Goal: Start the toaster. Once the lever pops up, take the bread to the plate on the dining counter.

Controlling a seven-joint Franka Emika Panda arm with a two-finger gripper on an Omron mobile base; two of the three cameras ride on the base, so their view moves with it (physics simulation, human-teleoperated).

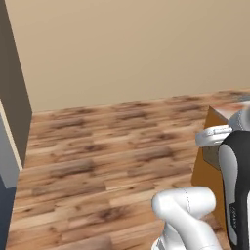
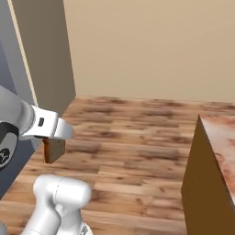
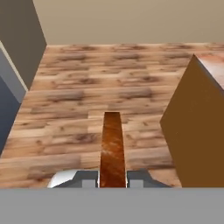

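Jaws drawn in tight on the bread (image 3: 112,148), which stands edge-on between the two finger tips in the hand view, brown crust facing the camera. From the right base view the gripper (image 2: 54,140) sits at the end of the white arm with the slice hanging below it, tan face and dark crust both visible, well above the wood floor (image 2: 133,137). The finger tips themselves are hard to make out in that view. Off to the right, the corner of the dining counter (image 2: 215,151) stands apart from the gripper: orange wooden side, pink-and-rust stone top. A plain beige wall (image 1: 136,49) runs behind. A grey-brown panel (image 2: 46,55) rises at the left.
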